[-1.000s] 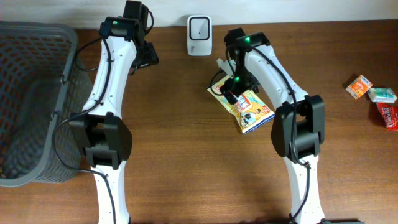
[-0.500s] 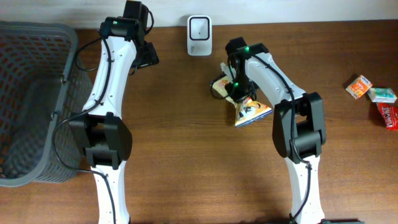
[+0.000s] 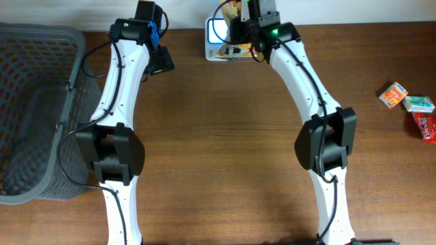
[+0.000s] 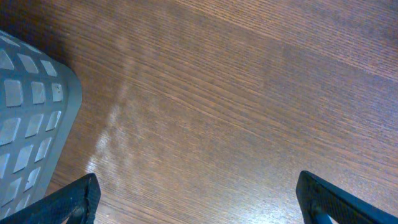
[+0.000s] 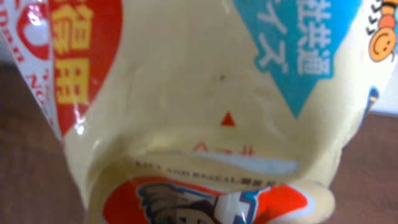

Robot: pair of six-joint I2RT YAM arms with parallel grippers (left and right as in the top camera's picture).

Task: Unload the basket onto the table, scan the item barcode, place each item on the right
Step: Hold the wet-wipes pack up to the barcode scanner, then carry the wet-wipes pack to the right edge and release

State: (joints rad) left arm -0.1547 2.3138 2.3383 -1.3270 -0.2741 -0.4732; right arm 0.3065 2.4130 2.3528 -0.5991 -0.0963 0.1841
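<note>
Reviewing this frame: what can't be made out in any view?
- Barcode: not seen in any view; the right wrist view shows only the packet, very close.
- Scanner: overhead, partly covered by the packet and right gripper.
- Right gripper's fingers: right wrist view, the packet fills the frame.
- Boxes: overhead, print too small; red one cut by the edge.

Glossy plastic packet [image 5: 186, 124], wood-grain table [image 4: 217, 93], grey plastic mesh basket [image 3: 27, 82].
</note>
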